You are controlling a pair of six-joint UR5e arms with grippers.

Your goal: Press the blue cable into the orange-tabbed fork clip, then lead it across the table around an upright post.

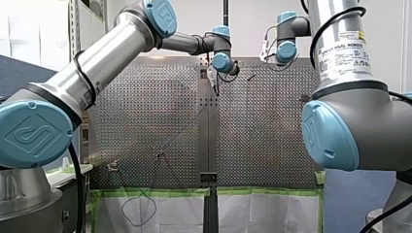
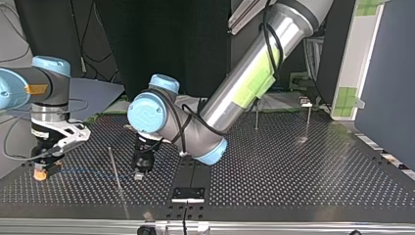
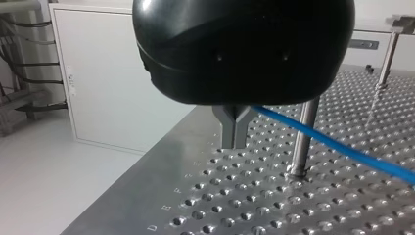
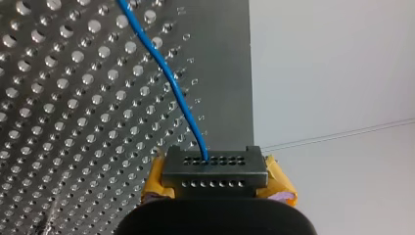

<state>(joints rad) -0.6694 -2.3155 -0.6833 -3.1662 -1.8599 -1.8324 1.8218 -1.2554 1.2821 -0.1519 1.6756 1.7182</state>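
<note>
In the top view the blue cable point(image 2: 88, 171) runs low over the table between both grippers, passing a thin upright post point(image 2: 115, 166). My left gripper point(image 2: 140, 172) is shut on the cable; its metal fingers point(image 3: 235, 128) are pressed together, and the blue cable point(image 3: 337, 144) leads away past the post point(image 3: 303, 137). My right gripper point(image 2: 43, 169) stands at the top view's left, orange-yellow at its tip. Its yellow pads point(image 4: 157, 180) flank a dark perforated block point(image 4: 215, 169), where the blue cable point(image 4: 166, 73) ends. I cannot pick out the fork clip for certain.
Two more upright posts point(image 2: 307, 122) and a small fixture point(image 2: 305, 102) stand at the top view's far right. In the front view a cable loop point(image 1: 138, 208) hangs over the near table edge. A second post point(image 3: 386, 63) stands beyond my left gripper.
</note>
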